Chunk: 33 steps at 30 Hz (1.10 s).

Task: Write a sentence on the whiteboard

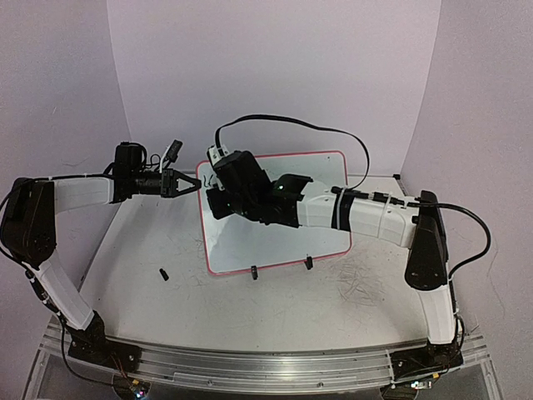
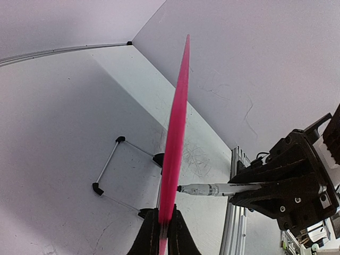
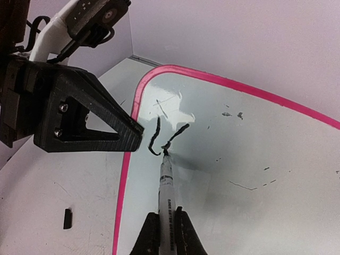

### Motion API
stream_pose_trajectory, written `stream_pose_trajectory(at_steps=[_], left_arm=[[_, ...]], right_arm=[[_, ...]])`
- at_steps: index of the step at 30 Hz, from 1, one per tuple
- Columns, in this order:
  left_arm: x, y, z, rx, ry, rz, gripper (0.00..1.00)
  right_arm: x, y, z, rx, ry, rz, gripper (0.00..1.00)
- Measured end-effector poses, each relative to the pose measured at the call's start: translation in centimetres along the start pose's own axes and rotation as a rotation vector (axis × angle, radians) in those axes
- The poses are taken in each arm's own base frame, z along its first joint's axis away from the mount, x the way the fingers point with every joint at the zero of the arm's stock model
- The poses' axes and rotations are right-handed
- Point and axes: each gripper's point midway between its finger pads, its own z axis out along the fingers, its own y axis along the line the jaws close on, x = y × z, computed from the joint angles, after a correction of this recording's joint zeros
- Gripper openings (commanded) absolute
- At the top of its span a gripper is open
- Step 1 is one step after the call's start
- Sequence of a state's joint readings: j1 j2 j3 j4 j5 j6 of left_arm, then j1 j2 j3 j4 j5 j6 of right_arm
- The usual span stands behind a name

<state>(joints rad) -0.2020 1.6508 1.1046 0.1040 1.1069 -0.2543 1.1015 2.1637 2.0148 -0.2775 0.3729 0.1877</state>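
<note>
The whiteboard [image 1: 275, 242], white with a red-pink rim, stands tilted on black clip feet at mid-table. My left gripper [image 1: 190, 185] is shut on its upper left edge; in the left wrist view the board [image 2: 178, 122] shows edge-on as a pink strip between the closed jaws of my left gripper [image 2: 164, 215]. My right gripper [image 3: 165, 215] is shut on a white marker [image 3: 167, 186], whose tip touches the board [image 3: 239, 175] near its top left corner. Of the sentence, only a couple of black strokes [image 3: 157, 135] show, like the start of a "Y". The marker also shows in the left wrist view [image 2: 212, 188].
A small black marker cap [image 1: 163, 273] lies on the table left of the board, also in the right wrist view [image 3: 67, 218]. The wire stand [image 2: 114, 170] juts out behind the board. Old scribbles [image 1: 358, 283] mark the tabletop at the right. Faint smudges dot the board face.
</note>
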Motion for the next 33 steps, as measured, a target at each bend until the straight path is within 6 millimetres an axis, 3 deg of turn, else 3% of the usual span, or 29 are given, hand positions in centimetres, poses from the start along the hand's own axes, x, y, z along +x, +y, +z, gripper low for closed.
stream_pose_trajectory(at_steps=[10,25,33], left_arm=[[0.0,0.2,0.0,-0.009,-0.001,-0.002,0.00],[0.2,0.6,0.0,-0.030,-0.002,-0.011,0.00],[0.2,0.3,0.0,-0.016,0.000,-0.009,0.00]], right_arm=[[1.1,0.3,0.1,-0.005,0.026,0.010,0.00],[4.5,1.6,0.2,-0.040,0.094,0.011,0.00],[4.0,1.7,-0.5,-0.067,0.091,0.012,0.00]])
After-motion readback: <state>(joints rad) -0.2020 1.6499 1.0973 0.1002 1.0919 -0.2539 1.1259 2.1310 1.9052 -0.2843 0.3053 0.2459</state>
